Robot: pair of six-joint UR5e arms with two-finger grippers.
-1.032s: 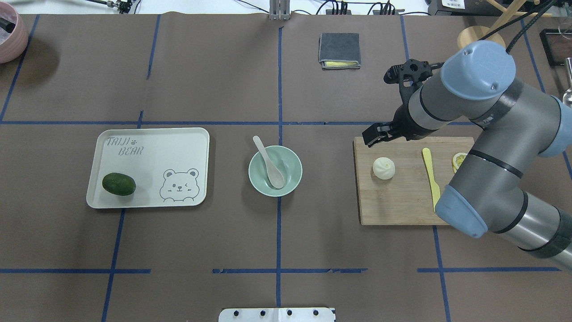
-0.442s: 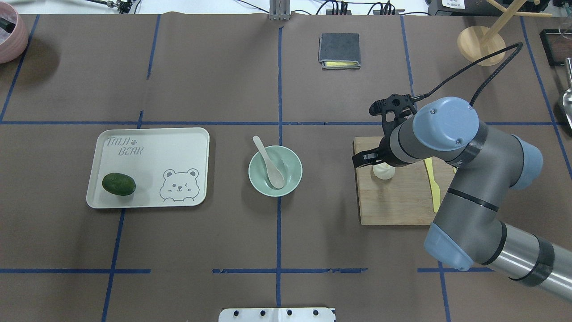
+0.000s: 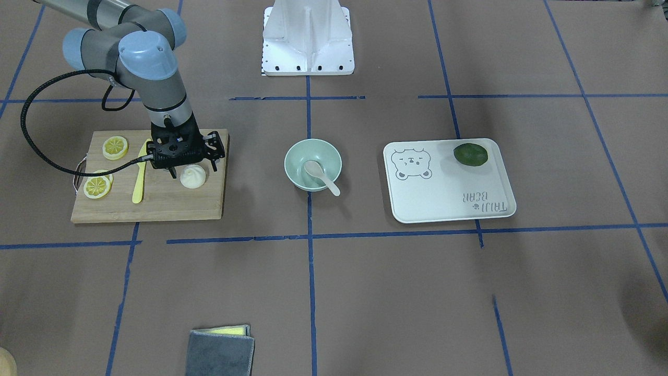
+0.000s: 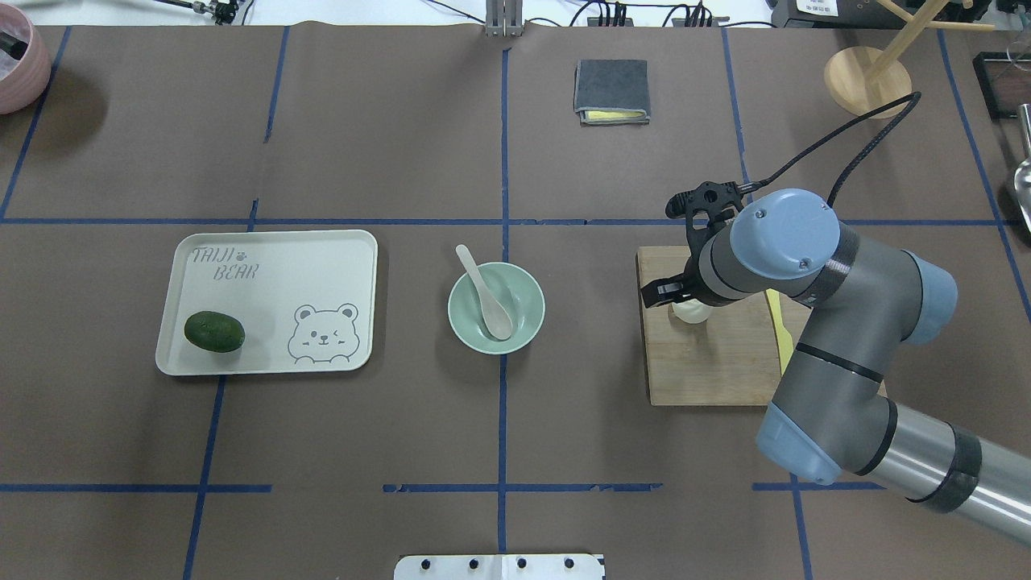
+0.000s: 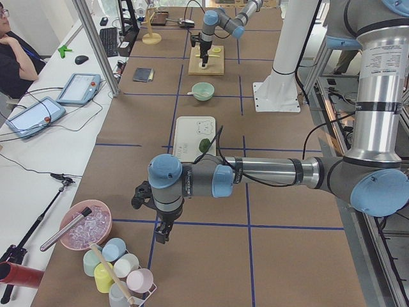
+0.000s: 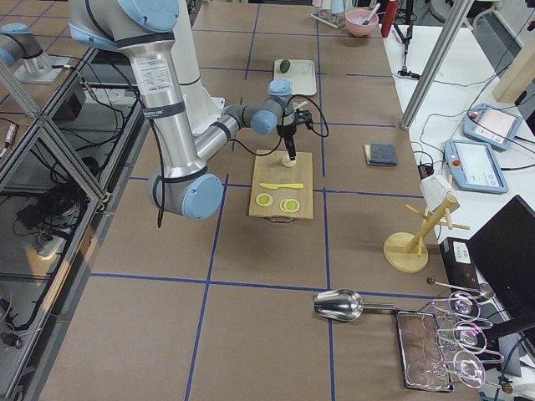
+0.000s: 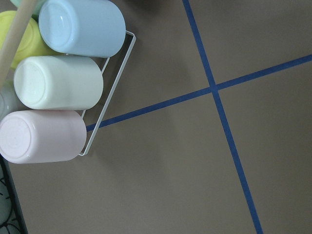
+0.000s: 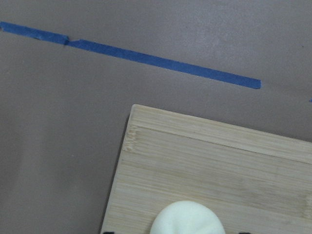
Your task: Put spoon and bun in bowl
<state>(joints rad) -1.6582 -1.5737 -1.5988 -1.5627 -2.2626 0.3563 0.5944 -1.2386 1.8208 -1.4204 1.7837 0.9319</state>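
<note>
Table (image 4: 362, 145): big and brown, with blue tape lines. Everything sits on it.
Right arm (image 4: 838, 322): it reaches over the cutting board and points down at the bun.
Left arm (image 5: 255, 176): far off at the table's end, near a rack of cups (image 7: 63, 83). It is well apart from the job.
Cutting board (image 3: 156, 201): wooden. It holds the bun, a yellow knife (image 3: 139, 175) and lemon slices (image 3: 115, 147).
Bear tray (image 3: 443, 188): white, with one green fruit (image 3: 470, 154) on it. It is not part of the job.
Bowl (image 4: 525, 300): pale green, in the middle of the table, between the tray and the board. The spoon is in it. The bun is not.
Right gripper (image 3: 192, 168): its fingers are spread wide, one on each side of the bun. It has hold of nothing yet.
Left gripper (image 5: 161, 231): it shows only from the side, so I cannot tell if its fingers are apart or together.
Bun (image 3: 193, 176): white and round, sitting on the board, well apart from the bowl. This half is not done. I think it needs a squeeze, a lift and a ride to the bowl.
Spoon (image 4: 486, 294): its scoop lies inside the bowl and its handle leans over the rim. This half looks done.
</note>
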